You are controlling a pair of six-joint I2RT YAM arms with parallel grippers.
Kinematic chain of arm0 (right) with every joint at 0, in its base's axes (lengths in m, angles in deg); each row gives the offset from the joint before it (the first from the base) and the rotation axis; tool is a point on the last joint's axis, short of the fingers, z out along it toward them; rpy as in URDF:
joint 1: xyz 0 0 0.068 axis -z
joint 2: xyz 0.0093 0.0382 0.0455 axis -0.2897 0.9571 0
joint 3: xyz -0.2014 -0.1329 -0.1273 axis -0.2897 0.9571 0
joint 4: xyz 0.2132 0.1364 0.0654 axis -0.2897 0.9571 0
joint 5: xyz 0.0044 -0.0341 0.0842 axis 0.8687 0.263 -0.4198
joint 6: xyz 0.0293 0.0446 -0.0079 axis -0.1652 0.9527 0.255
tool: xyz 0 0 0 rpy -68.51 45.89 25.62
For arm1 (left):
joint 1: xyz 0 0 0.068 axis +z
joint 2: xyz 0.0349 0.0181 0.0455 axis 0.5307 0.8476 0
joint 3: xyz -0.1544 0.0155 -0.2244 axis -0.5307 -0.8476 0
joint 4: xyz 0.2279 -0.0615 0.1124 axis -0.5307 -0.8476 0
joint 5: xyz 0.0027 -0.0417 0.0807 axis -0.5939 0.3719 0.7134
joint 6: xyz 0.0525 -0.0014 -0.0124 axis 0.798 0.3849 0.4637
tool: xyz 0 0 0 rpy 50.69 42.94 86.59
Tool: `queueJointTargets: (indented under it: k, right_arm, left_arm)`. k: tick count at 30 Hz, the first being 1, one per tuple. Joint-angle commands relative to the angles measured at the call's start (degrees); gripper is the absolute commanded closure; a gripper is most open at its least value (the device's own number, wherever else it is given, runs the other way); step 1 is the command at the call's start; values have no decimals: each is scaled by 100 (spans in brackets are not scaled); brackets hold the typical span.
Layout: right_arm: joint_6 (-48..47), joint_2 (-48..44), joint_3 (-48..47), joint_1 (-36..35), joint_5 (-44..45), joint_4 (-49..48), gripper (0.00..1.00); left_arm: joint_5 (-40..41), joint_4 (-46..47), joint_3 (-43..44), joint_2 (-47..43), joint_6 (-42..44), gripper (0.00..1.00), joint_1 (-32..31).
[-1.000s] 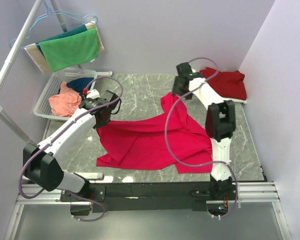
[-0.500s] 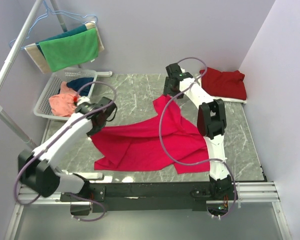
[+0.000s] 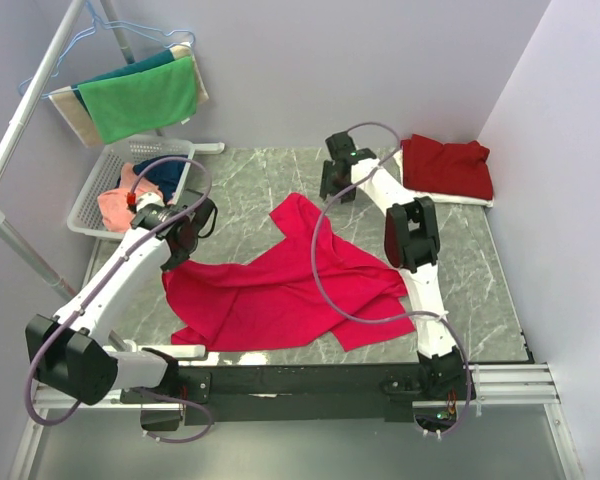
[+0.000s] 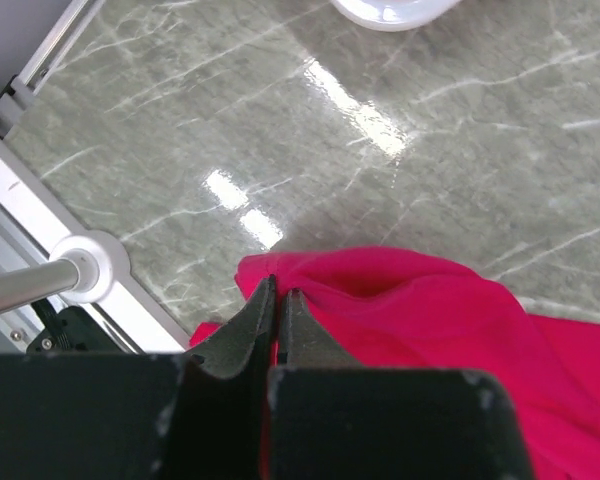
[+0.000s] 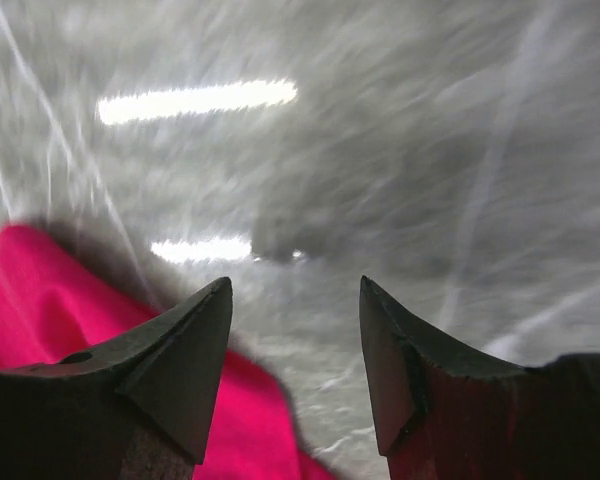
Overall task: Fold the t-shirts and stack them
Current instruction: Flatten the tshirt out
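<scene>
The left jaws are pinched tight on an edge of the bright red t-shirt [image 4: 410, 300]. The cloth trails off to their right over the table [image 4: 430, 150], probably so this side can be pulled out flat. The rest lies rumpled between the two pairs of jaws. Farther out, the right jaws stand apart and empty above bare marble. The shirt's far corner sits just below and left of them, a likely next pinch point. Beyond them to the right, a maroon t-shirt [image 3: 448, 165] lies folded in the far corner, probably the base of the stack.
</scene>
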Motion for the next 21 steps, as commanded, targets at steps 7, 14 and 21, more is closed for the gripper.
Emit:
queueJointTargets:
  k: [7, 14, 21]
  right_arm:
    - [-425, -541, 678, -473, -741, -68, 44]
    - [-434, -788, 1127, -543, -724, -173, 46]
    - [-610, -876, 1083, -640, -1022, -6, 51]
  left_arm:
    - [-263, 553, 130, 349, 628, 99, 2]
    - [-395, 764, 77, 464, 760, 99, 2]
    - [-456, 843, 51, 569, 848, 99, 2]
